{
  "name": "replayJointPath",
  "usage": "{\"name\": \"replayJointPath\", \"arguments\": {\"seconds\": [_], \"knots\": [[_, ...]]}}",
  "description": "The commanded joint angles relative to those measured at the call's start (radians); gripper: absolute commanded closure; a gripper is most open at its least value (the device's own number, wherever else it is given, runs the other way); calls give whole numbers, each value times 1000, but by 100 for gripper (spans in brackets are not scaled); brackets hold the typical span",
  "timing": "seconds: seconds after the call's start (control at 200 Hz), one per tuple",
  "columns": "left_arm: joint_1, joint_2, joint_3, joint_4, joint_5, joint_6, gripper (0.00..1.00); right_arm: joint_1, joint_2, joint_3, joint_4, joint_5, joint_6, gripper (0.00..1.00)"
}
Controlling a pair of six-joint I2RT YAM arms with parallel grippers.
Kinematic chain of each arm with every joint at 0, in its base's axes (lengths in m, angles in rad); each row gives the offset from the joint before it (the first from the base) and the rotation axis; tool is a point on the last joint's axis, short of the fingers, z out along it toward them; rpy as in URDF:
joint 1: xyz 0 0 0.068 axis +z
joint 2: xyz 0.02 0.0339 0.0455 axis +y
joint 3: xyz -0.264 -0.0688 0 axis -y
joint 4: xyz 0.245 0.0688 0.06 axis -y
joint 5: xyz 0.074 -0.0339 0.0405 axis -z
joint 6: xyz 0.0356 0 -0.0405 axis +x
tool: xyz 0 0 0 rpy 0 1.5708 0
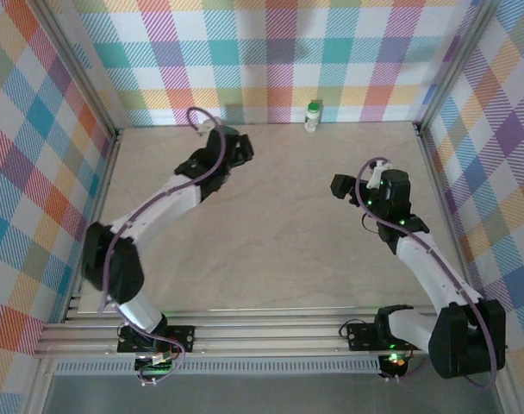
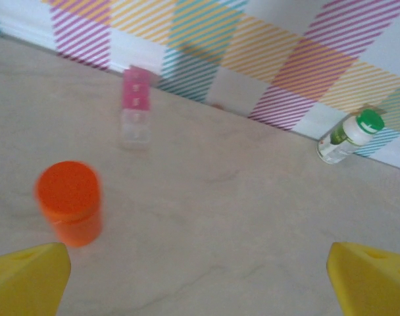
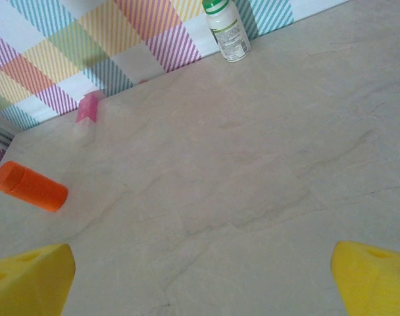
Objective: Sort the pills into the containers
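Observation:
My left gripper [image 1: 237, 147] hangs over the far left of the table, open, with only bare tabletop between its yellow fingertips [image 2: 27, 278]. In its wrist view, a bright orange vial [image 2: 69, 201] stands ahead to the left. A slim pink see-through tube [image 2: 136, 107] stands behind it near the wall. The white bottle with a green cap [image 2: 350, 136] stands far right against the wall. My right gripper [image 1: 342, 186] is open at mid right, facing the bottle [image 3: 227, 28], the pink tube [image 3: 87, 112] and the orange vial [image 3: 30, 187]. The pills are out of view.
The marbled tabletop [image 1: 279, 233] is walled by plaid panels on three sides, with metal posts at the back corners. The white bottle [image 1: 312, 115] stands at the middle of the back wall. Aluminium rails [image 1: 262, 332] run along the near edge.

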Motion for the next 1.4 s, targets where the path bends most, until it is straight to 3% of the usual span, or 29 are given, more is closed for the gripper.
{"name": "replayJointPath", "arguments": {"seconds": [0.0,0.135,0.275,0.42,0.84,1.395], "knots": [[-16,165,163,-61,-105,-18,0,5,-63,-13,-19,21,17,1],[-25,451,473,-97,-150,50,0,5,-104,-19,-23,22,18,1],[-24,753,886,-235,-272,165,0,5,-97,-28,-6,-3,35,1],[-9,916,1174,-307,-222,315,0,5,-83,-22,-6,-24,47,1],[61,1000,1134,-147,-175,427,0,5,-68,-25,5,-46,68,1],[139,1074,1142,-177,-122,362,0,6,-48,-25,18,-84,89,1]]}}
